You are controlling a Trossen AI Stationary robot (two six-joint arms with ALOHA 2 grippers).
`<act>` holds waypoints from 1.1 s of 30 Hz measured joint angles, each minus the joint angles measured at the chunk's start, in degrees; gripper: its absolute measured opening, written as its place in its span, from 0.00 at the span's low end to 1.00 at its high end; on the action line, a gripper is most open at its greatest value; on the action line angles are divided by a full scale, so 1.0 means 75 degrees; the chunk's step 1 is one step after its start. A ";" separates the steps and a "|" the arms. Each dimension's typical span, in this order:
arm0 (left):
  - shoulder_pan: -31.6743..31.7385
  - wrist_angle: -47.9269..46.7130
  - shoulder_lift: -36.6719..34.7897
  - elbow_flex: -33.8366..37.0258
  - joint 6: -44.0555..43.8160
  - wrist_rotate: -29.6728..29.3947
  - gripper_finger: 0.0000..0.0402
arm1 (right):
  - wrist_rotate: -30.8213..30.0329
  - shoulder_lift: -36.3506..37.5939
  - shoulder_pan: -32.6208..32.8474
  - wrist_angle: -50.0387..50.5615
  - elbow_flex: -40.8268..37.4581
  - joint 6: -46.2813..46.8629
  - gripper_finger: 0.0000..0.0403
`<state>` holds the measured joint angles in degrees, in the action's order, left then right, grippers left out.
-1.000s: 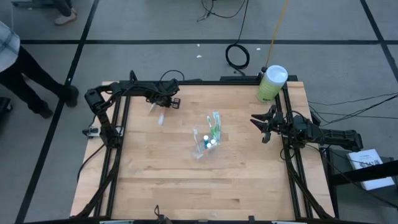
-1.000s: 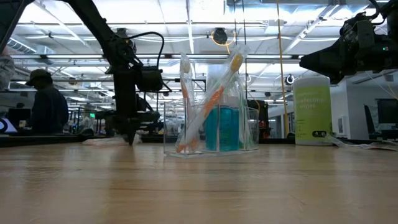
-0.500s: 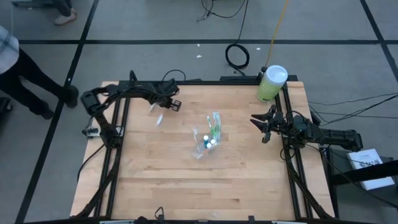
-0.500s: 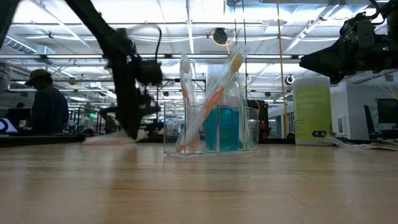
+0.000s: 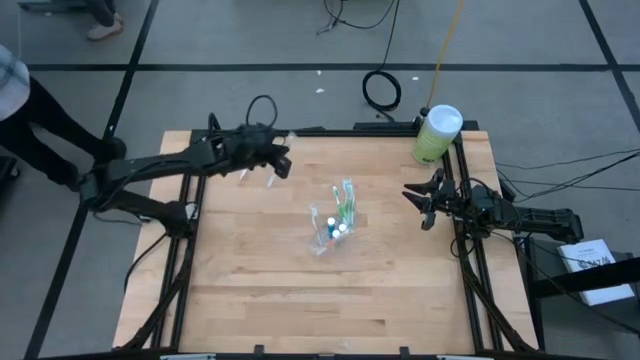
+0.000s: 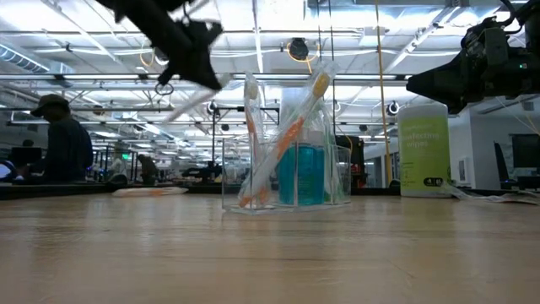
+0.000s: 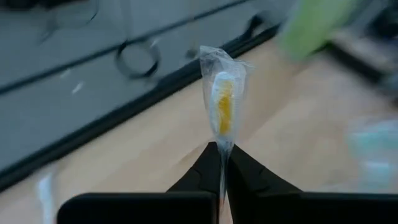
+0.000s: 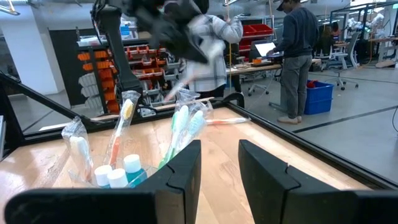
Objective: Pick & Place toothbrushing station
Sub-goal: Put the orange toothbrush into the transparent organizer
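The clear plastic holder (image 5: 334, 222) stands mid-table with several toothbrushes and white-capped tubes upright in it; it also shows in the low view (image 6: 291, 143) and the right wrist view (image 8: 124, 158). My left gripper (image 5: 281, 163) is up in the air over the far left of the table (image 6: 207, 59), shut on a toothbrush in a clear wrapper (image 7: 222, 102). My right gripper (image 5: 420, 205) waits at the table's right edge, open (image 8: 219, 165), with nothing between its fingers. My left gripper pinches the wrapped toothbrush between its two fingertips, just behind the yellow-bristled head (image 7: 222, 144). That head end sticks out past the fingers, along their line. The toothbrush is lifted clear of the table and shows in the low view as a blurred streak (image 6: 190, 100) slanting down.
A pale-green canister with a white lid (image 5: 437, 134) stands at the far right corner. Another toothbrush (image 6: 152, 191) lies flat on the far left of the table (image 8: 227, 121). A person (image 5: 30, 105) stands beyond the table's left side.
My left gripper stood with its fingers pointing down onto the table's far left. It has gone up fast and tipped toward level. The wrapped toothbrush has come up with it, clear of the wood. The holder and my right arm have kept still.
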<state>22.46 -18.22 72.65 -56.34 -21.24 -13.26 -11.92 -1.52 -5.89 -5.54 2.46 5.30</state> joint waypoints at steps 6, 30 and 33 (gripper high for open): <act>-0.1178 0.0929 -0.0744 -0.0002 0.0495 -0.0040 0.01 | -0.0001 0.0000 0.0000 0.0000 0.0000 0.0000 0.24; -0.4630 0.5988 -0.0387 0.0895 0.2655 -0.0933 0.00 | 0.0000 0.0000 -0.0001 0.0000 -0.0003 0.0000 0.24; -0.4857 0.7108 -0.0136 0.1523 0.3220 -0.0905 0.00 | -0.0002 0.0000 -0.0001 0.0000 -0.0003 0.0000 0.24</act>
<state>-13.97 35.09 71.63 -44.92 2.91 -20.05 -11.94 -1.52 -5.90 -5.54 2.44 5.30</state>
